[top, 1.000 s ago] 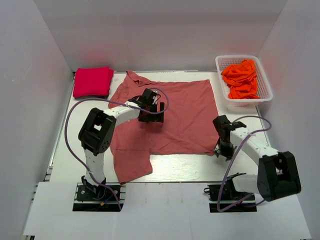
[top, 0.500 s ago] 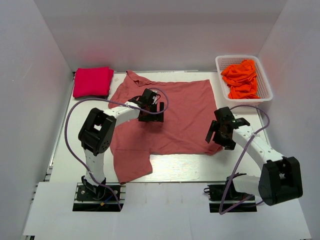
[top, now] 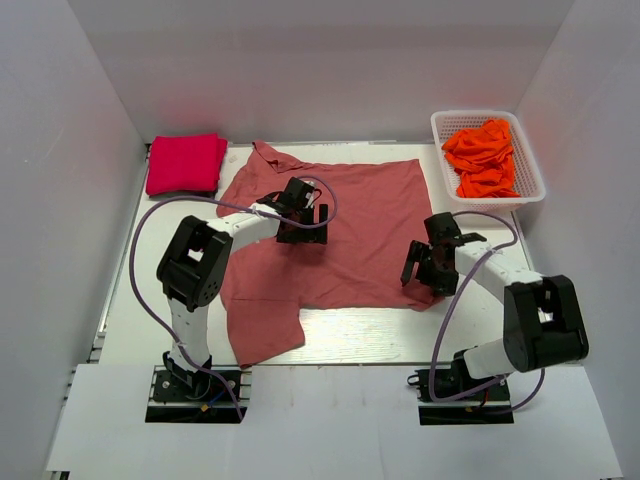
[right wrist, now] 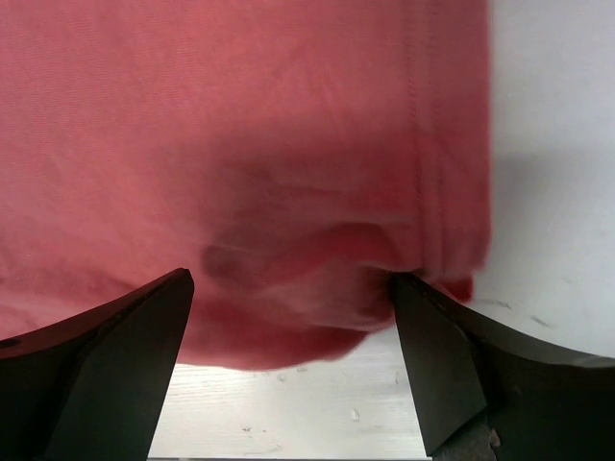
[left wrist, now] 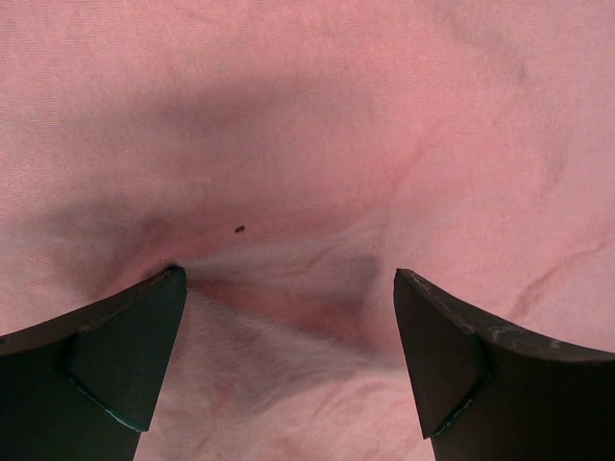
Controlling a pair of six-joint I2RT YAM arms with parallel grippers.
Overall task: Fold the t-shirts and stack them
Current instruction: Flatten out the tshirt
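A dusty salmon-pink t-shirt [top: 365, 215] lies spread flat on the table, one sleeve hanging toward the front left. My left gripper [top: 302, 222] is open and pressed down on the shirt's middle; in the left wrist view its fingers [left wrist: 115, 355] straddle a small ridge of cloth [left wrist: 288, 288]. My right gripper [top: 422, 272] is open over the shirt's near right corner; in the right wrist view the hem corner [right wrist: 423, 259] lies between its fingers [right wrist: 115, 365]. A folded crimson-pink shirt [top: 186, 163] lies at the back left. Orange shirts [top: 483, 158] fill a basket.
A white mesh basket [top: 532, 190] stands at the back right. White walls enclose the table on three sides. Bare table [top: 370, 335] shows along the front edge and at the right of the shirt.
My right gripper has moved back and left from the table beside the shirt's corner onto that corner. The left gripper and the shirt have stayed where they were.
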